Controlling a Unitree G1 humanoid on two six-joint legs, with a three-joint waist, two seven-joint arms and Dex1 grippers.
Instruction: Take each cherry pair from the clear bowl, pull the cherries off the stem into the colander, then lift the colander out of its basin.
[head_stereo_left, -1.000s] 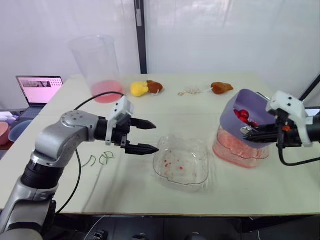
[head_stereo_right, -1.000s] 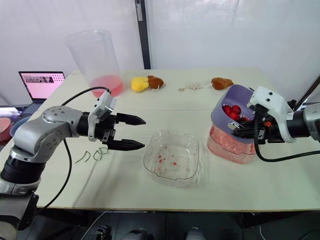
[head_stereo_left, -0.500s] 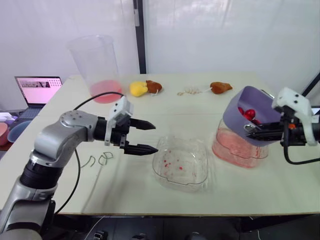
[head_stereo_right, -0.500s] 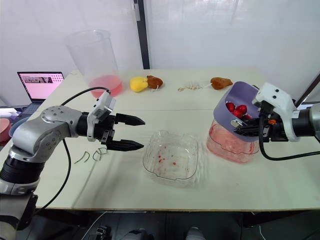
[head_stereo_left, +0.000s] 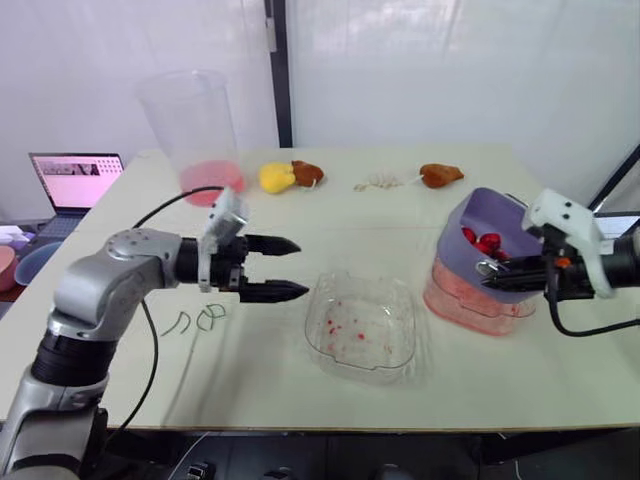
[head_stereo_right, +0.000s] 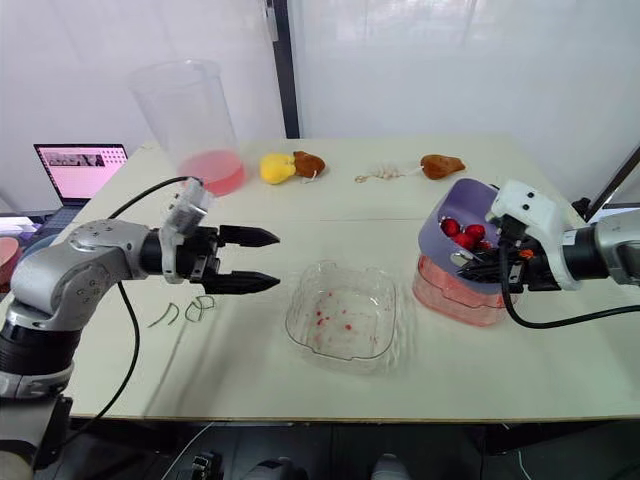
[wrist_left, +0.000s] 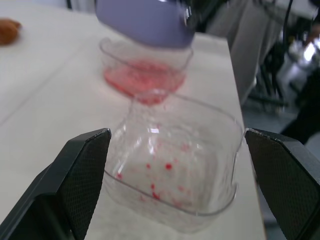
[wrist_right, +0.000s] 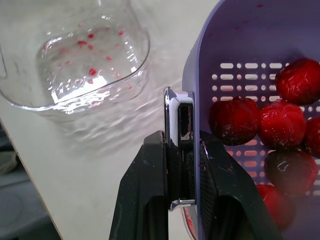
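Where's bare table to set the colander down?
Free: mid table between the clear bowl and the small items along the far edge; near strip in front of bowl and basin. Crowded: left of the bowl, open left pincer and stems; right pincer holds colander over the basin.

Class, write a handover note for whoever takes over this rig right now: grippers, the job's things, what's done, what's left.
Left gripper: open, holding nothing, hovering beside the clear bowl.
Right gripper: shut on the rim of the colander, which is tilted just over its basin.
Cherries are in the colander; bare stems lie left of the bowl, which holds only red specks.
Done: stemming. Left: set the colander down.
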